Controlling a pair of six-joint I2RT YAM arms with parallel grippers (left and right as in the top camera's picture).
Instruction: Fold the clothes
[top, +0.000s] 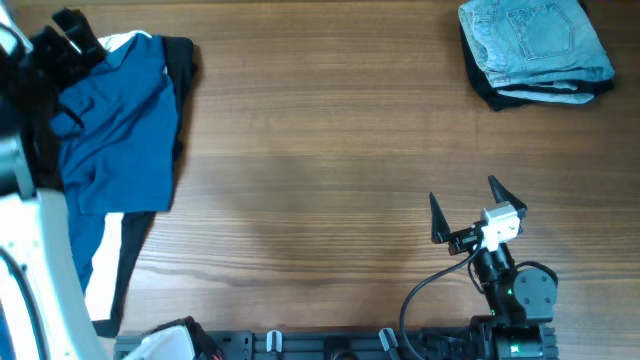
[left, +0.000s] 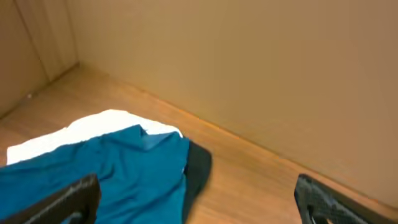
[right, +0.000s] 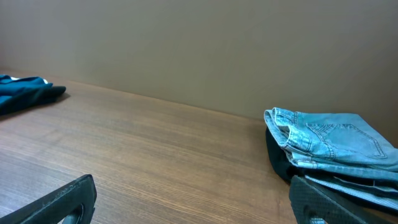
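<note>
Pale-blue denim shorts (top: 535, 38) lie folded on a black garment (top: 500, 95) at the table's far right corner. They also show in the right wrist view (right: 336, 140). A loose pile at the far left holds a blue garment (top: 120, 120) over white (top: 105, 275) and black (top: 183, 70) pieces. My left gripper (top: 72, 32) hangs open and empty above this pile's far end. In the left wrist view the blue garment (left: 93, 171) lies under the open jaws (left: 196, 208). My right gripper (top: 465, 210) is open and empty over bare table, well in front of the shorts.
The wooden table (top: 320, 170) spans the view. A tan wall (left: 249, 68) stands just behind the far edge. The right arm's base and cable (top: 520, 295) sit at the front right. The left arm's white body (top: 30, 260) crosses the left edge.
</note>
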